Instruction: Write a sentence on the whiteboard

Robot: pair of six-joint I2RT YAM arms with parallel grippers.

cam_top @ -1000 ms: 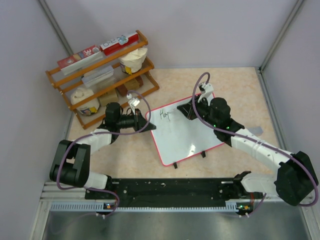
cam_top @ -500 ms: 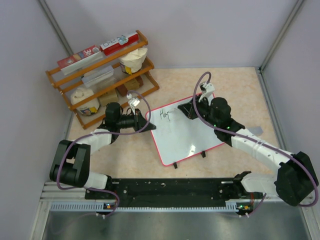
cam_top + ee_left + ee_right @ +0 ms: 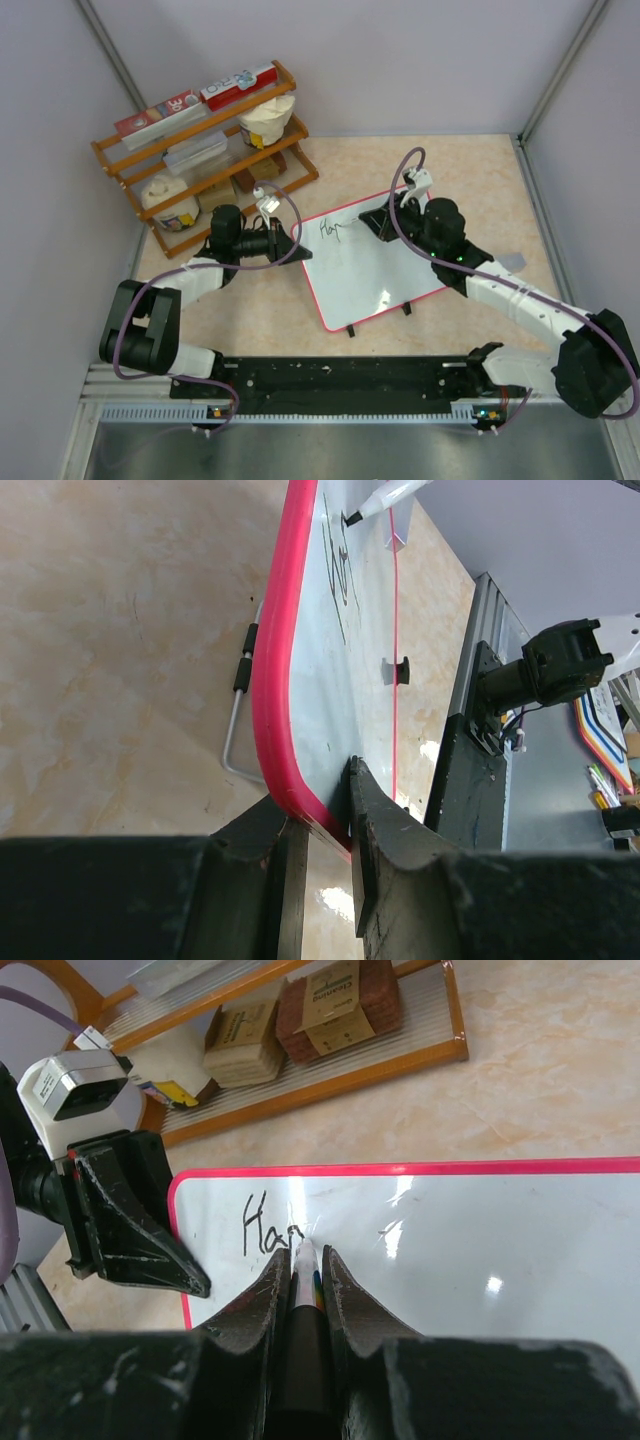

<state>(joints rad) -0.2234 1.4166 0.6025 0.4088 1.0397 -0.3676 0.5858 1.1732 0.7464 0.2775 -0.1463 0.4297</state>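
Observation:
The whiteboard, white with a red rim, lies tilted in the middle of the table. My left gripper is shut on its left edge; in the left wrist view the fingers pinch the red rim. My right gripper is over the board's upper part, shut on a marker whose tip touches the white surface. The sentence reads "Ha" plus a started third letter, just left of the tip. The same writing and the marker tip show in the left wrist view.
A wooden rack with boxes, tubs and bags stands at the back left, close behind the left arm. The board rests on small black feet and a wire stand. A black rail runs along the near edge. Walls enclose the table.
The right gripper with the marker has shifted slightly to the right along the board, and the stroke after "Ha" has grown. The left gripper and the board have stayed in place.

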